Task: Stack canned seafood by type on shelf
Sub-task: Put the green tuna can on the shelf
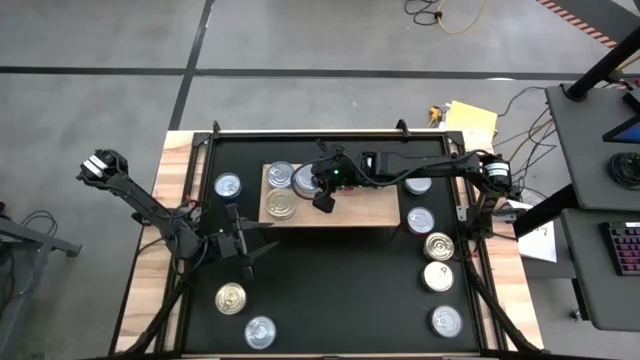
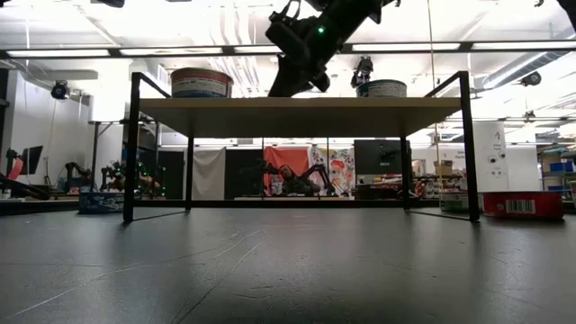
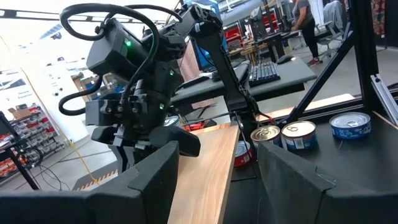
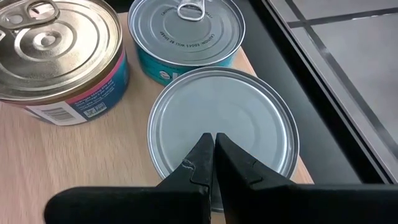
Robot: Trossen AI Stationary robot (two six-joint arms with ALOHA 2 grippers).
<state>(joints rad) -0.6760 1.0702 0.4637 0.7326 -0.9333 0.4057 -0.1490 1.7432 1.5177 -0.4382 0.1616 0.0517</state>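
Over the shelf [image 1: 350, 205], a light-wood board raised on a black frame at the table's centre, the right gripper [image 1: 322, 199] hangs with its two fingers pressed together, gripping nothing. In its wrist view the shut fingertips [image 4: 208, 163] sit just above the plain silver lid of a can [image 4: 224, 121]; whether they touch it I cannot tell. Two more cans stand just beside that one on the board: a teal-sided tin with a pull tab [image 4: 186, 31] and a gold-lidded one with a pink and blue label [image 4: 59, 53]. From above, these three cluster toward the board's 9 o'clock end [image 1: 285, 190].

The left gripper [image 1: 243, 243] waits at about 8 o'clock from the shelf, over the black mat [image 1: 340, 290], its fingers spread apart and empty.

Loose tins lie around the mat. One stands at 9 o'clock of the shelf [image 1: 228, 185]. A gold-lidded one [image 1: 230, 297] and a silver one [image 1: 260, 331] sit near 7 o'clock. Along the 3 to 5 o'clock side run five more: one partly under the right arm [image 1: 418, 184], then a silver [image 1: 421, 220], a gold [image 1: 438, 245], a pale-topped [image 1: 437, 276] and another silver [image 1: 446, 321].
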